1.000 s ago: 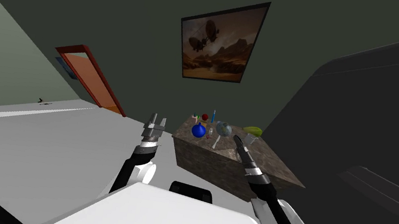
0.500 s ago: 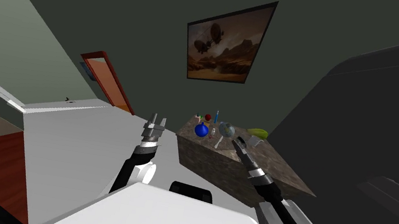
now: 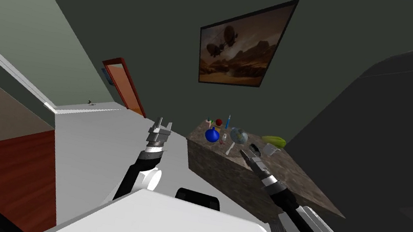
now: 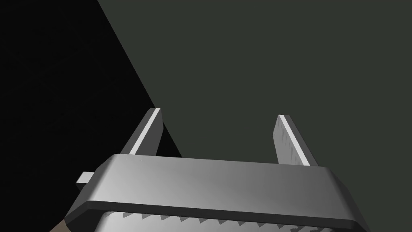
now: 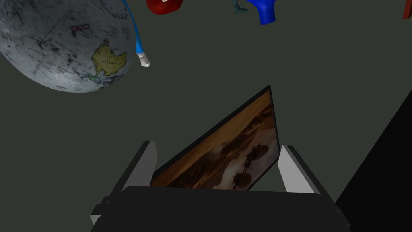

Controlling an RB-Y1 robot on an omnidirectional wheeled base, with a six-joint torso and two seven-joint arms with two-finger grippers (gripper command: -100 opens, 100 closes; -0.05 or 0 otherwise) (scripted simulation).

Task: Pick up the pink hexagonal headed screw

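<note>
Over the last second the head camera has swung, so the stone-topped table [image 3: 294, 180] now sits further right in the head view. The right gripper [image 3: 247, 153], fingers spread and empty, now lies over the table's near edge, slightly further from the globe [image 3: 238, 135] than before. I judge the grasp has not begun. The left gripper [image 3: 161, 124], also spread and empty, hangs well left of the table.

Counted:
- One table and one painting [image 3: 243, 42] on the wall behind it.
- On the table: one globe, one blue vase [image 3: 212, 135], one green lump [image 3: 273, 140], one clear cup [image 3: 270, 150], one red ball [image 3: 219, 122], one blue pen [image 3: 228, 121] and one white stick [image 3: 230, 149].
- One pink screw [image 3: 222, 140], a tiny speck between vase and globe, too small to confirm.
</note>
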